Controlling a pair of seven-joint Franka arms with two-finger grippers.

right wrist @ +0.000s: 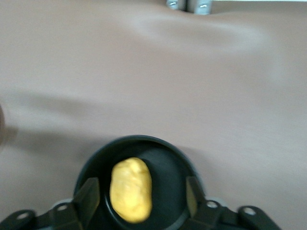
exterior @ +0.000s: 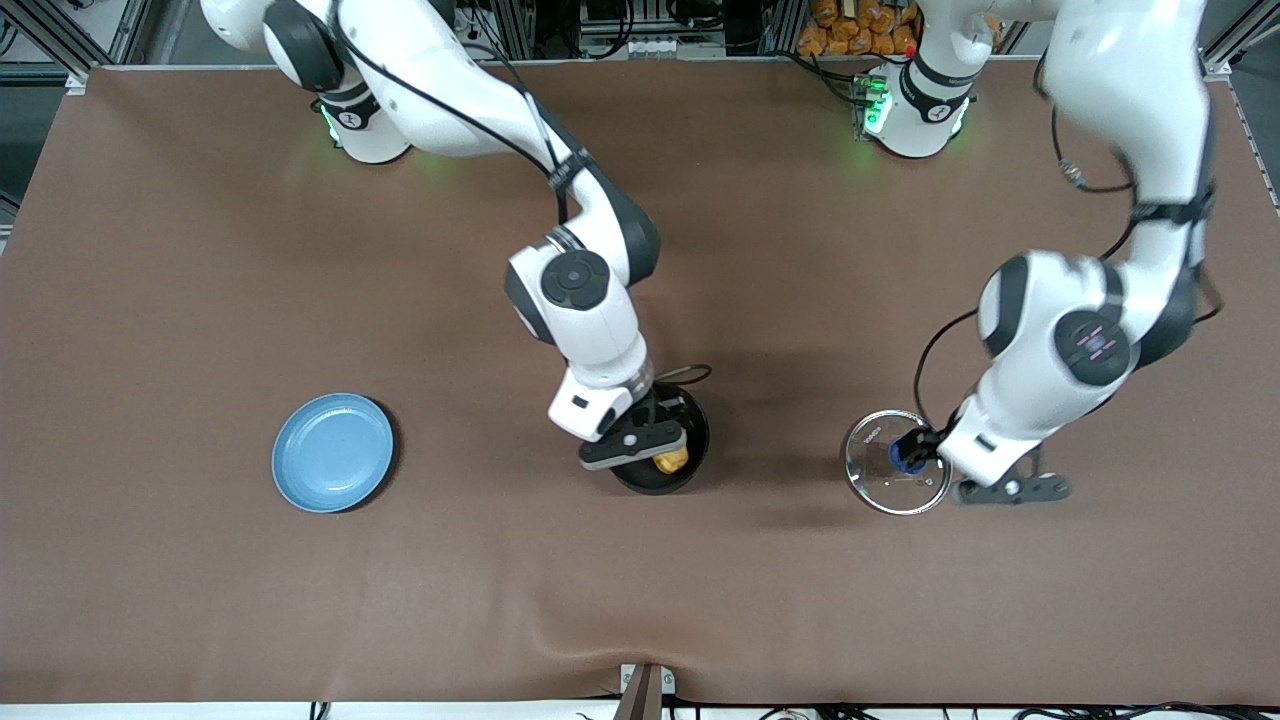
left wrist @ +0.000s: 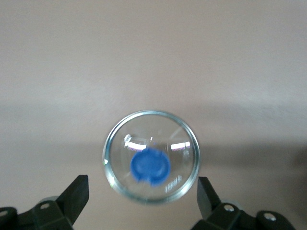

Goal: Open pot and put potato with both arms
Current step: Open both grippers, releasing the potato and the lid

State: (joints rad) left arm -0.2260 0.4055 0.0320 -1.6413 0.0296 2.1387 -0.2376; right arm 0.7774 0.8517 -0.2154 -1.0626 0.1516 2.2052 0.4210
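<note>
The black pot (exterior: pixel 694 432) stands mid-table without its lid; its handle is hidden under the right arm. The yellow potato (exterior: pixel 672 461) lies inside it and also shows in the right wrist view (right wrist: pixel 130 189), within the pot's rim (right wrist: pixel 168 158). My right gripper (exterior: pixel 652 452) (right wrist: pixel 141 196) hangs open high above the pot, without holding the potato. The glass lid (exterior: pixel 893 478) with its blue knob lies on the table toward the left arm's end. My left gripper (exterior: pixel 922 452) (left wrist: pixel 142 199) is open well above the lid (left wrist: pixel 144 132), fingers wide apart.
A light-blue plate (exterior: pixel 332 452) lies toward the right arm's end of the table. The brown tablecloth (exterior: pixel 500 600) has a ripple near the front edge. A metal bracket (exterior: pixel 645 685) sits at the middle of the front edge.
</note>
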